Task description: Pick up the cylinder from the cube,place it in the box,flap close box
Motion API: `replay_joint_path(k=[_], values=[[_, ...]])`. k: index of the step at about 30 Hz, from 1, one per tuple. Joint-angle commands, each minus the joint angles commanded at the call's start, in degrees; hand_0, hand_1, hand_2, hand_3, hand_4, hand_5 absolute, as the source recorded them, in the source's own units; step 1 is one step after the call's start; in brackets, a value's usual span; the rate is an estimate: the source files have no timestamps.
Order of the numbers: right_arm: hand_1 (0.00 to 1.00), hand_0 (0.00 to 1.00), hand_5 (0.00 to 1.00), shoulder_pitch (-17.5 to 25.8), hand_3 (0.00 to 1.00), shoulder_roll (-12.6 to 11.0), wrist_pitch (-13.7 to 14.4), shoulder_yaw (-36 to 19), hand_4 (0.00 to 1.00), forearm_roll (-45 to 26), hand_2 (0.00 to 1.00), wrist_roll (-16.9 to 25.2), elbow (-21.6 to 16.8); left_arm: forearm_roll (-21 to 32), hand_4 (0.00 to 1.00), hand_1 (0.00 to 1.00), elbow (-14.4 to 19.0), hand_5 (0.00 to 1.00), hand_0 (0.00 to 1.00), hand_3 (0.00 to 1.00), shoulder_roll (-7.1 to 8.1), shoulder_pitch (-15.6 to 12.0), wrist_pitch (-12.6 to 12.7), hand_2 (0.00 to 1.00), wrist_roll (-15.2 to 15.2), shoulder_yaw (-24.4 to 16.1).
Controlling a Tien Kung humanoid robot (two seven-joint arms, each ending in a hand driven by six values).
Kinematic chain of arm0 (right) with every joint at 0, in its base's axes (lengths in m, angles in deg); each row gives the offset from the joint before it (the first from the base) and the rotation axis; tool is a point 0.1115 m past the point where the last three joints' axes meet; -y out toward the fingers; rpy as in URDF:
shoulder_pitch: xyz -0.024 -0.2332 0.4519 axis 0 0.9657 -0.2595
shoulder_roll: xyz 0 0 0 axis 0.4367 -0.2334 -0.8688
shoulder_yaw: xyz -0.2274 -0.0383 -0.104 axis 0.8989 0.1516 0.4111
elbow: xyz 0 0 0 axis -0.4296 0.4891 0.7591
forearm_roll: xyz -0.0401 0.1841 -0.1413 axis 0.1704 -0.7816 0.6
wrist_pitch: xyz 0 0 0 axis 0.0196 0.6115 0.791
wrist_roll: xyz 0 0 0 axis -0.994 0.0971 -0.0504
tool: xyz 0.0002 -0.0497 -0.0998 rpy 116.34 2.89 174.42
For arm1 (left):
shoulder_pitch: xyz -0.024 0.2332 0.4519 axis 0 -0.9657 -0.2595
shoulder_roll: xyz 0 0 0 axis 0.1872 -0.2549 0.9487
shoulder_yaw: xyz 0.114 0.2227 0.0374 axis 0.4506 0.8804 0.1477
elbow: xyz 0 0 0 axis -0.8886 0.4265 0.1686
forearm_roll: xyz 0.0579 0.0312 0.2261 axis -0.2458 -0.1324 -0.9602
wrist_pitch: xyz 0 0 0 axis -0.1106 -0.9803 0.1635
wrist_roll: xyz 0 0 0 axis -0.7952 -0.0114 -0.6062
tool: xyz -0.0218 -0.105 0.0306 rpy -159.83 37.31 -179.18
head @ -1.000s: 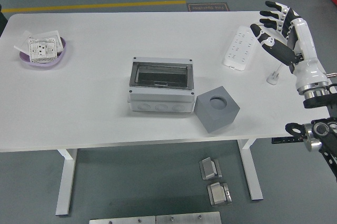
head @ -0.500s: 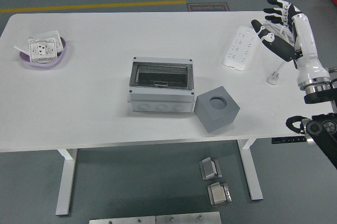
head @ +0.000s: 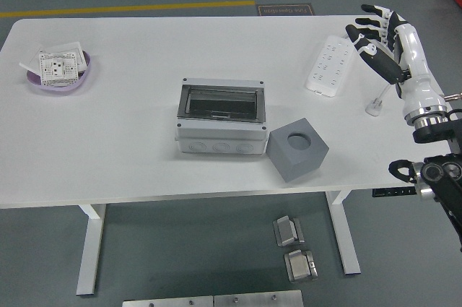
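Note:
A grey cube stands near the table's front edge, tilted on its base, with an empty round hole in its top face. No cylinder shows anywhere. Just left of the cube sits a light grey box whose dark see-through lid lies flat over its top. My right hand hovers over the table's far right corner, well away from both, fingers spread and holding nothing. The left arm is out of view.
A white power strip lies under and left of my right hand, with a small white plug in front of it. A purple bowl holding white parts sits at the far left. Metal blocks lie on the floor.
My right hand has barely moved, fingers still spread. Box and cube have not moved.

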Motion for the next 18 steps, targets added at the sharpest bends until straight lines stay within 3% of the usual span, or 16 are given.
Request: replay_joint_path(k=[2,3,7,14,18], values=[[0.752,0.797,0.612,0.1,0.788,0.1,0.5,-0.1,0.862,-0.1,0.755,0.2,-0.3,0.2,0.741,0.78,0.0,0.579,0.776,0.867,-0.11,-0.1,0.0,0.754,0.0,0.0],[0.777,0.825,0.694,0.1,0.78,0.2,0.4,-0.1,0.876,-1.1,0.771,1.0,-0.3,0.2,0.742,0.78,0.0,0.578,0.776,0.867,-0.15,-0.1,0.0,0.755,0.0,-0.1],[0.777,0.825,0.694,0.2,0.78,0.4,-0.4,0.1,0.876,-5.8,0.771,3.0,0.0,0.4,0.742,0.78,0.0,0.578,0.776,0.867,-0.18,-0.1,0.0,0.755,-0.1,-0.1],[0.774,0.834,0.671,1.2,0.763,1.5,-9.2,1.7,0.867,-20.9,0.765,11.5,3.2,0.6,0.742,0.78,0.0,0.579,0.776,0.868,-0.23,0.0,0.0,0.755,-0.1,-0.1],[0.761,0.812,0.685,1.4,0.748,1.8,-13.8,1.5,0.872,-29.4,0.752,14.0,4.1,0.7,0.743,0.781,-0.1,0.578,0.776,0.868,-0.25,0.0,0.1,0.755,-0.1,0.1]])
